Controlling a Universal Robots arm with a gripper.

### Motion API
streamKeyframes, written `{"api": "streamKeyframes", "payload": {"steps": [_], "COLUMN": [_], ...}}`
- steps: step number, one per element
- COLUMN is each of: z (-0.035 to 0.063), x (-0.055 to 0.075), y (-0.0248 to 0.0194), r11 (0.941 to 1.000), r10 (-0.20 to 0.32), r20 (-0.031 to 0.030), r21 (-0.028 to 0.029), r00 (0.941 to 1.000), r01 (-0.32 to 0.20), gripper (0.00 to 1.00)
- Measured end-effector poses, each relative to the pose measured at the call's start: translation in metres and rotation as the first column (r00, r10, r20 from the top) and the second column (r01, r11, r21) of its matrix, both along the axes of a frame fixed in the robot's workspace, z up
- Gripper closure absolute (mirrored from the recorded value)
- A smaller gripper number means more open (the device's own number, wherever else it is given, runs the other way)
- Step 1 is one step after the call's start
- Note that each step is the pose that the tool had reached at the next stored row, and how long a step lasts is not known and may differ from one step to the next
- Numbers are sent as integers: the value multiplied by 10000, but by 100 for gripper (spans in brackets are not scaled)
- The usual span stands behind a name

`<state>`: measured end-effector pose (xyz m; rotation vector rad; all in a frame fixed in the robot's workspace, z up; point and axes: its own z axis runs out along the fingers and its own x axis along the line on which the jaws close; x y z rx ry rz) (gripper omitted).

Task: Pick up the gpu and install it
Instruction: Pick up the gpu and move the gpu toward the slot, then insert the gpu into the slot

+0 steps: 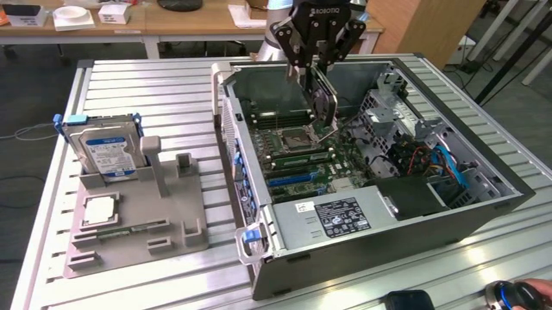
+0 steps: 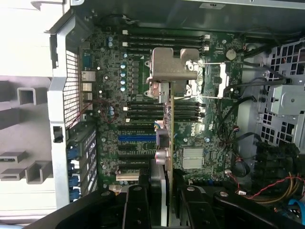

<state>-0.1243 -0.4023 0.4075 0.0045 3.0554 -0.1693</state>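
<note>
black two-finger gripper clamped on the thin black-faced gpu card, edge-down over the dark green motherboard — best held square to the long blue slot, no tilt.

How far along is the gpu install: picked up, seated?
Done: pickup, by the look of it. In hand: the gripper is shut on the gpu, holding it on edge above the motherboard inside the open case. Left: seating; the blue slot is bare.
</note>
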Motion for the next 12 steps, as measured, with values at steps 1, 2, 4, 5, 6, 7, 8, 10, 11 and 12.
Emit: {"api": "streamKeyframes", "payload": {"steps": [1, 2, 4, 5, 6, 7, 8, 10, 11, 12], "z": [0, 0, 0, 0, 0, -1, -1, 0, 0, 0], "x": [0, 0, 0, 0, 0, 0, 0, 0, 0, 0], "y": [0, 1, 1, 1, 0, 0, 0, -1, -1, -1], "r11": [10000, 10000, 10000, 10000, 10000, 10000, 10000, 10000, 10000, 10000], "r10": [1, 0, 0, 0, 0, 1, 2, 3, 3, 3], "r20": [0, 0, 0, 0, 0, 1, 1, 0, 0, 0], "r21": [0, 0, 0, 0, 0, 1, 2, 1, 1, 0], "r00": [10000, 10000, 10000, 10000, 10000, 10000, 10000, 10000, 10000, 10000], "r01": [-1, 0, 0, 0, 0, -1, -2, -3, -3, -3], "gripper": [70, 70, 70, 70, 70, 70, 70, 70, 70, 70]}}
